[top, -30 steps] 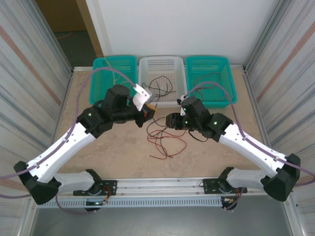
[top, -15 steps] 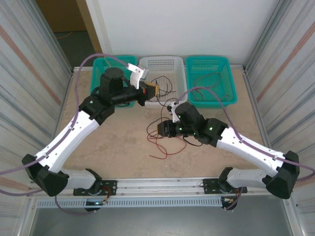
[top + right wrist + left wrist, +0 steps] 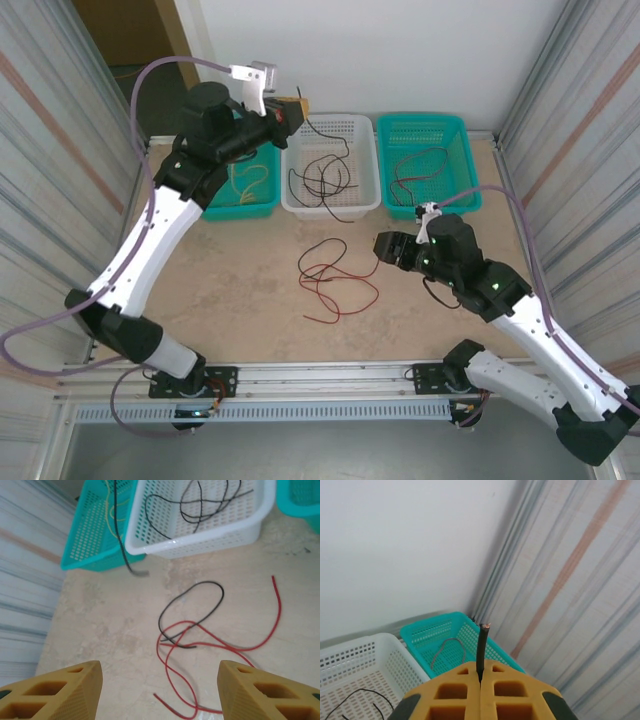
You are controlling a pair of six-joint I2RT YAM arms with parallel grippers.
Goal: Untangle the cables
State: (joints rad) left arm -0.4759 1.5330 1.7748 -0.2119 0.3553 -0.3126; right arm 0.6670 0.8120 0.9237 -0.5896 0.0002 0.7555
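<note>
The left tool [image 3: 480, 676] is raised high over the back of the surface [image 3: 230, 300], clamped on the tip of a black cable [image 3: 481, 647]. Only a short stub pokes out above the yellow fingers [image 3: 455, 695], so the hold is close to the end and could slip if the strand catches on anything. In the right wrist view the held cable hangs down across the left green basket [image 3: 92, 535], and its lower end sits just in front of where that basket meets the white basket [image 3: 200, 536]. I cannot tell whether it touches the surface.

Released from here, the strand could land with the black wires [image 3: 320, 178] in the white basket — or drape over a rim. If it is swung across, it may hook those loose black wires and drag them out.

The right tool [image 3: 160, 672] hovers well above the surface with its fingers spread wide and nothing between them. It faces the two cables lying on the surface near the middle: a red cable [image 3: 215, 642] and a black loop [image 3: 212, 591]. The loop's lower end crosses the red strands, and a pinch at that crossing would likely catch both colours and pull the red along.

Both wires lie flat and thin on the surface, so a closing grip could also slide over them and come up empty. The far arc of the loop — well clear of the red — looks like the safer place to grip.
</note>
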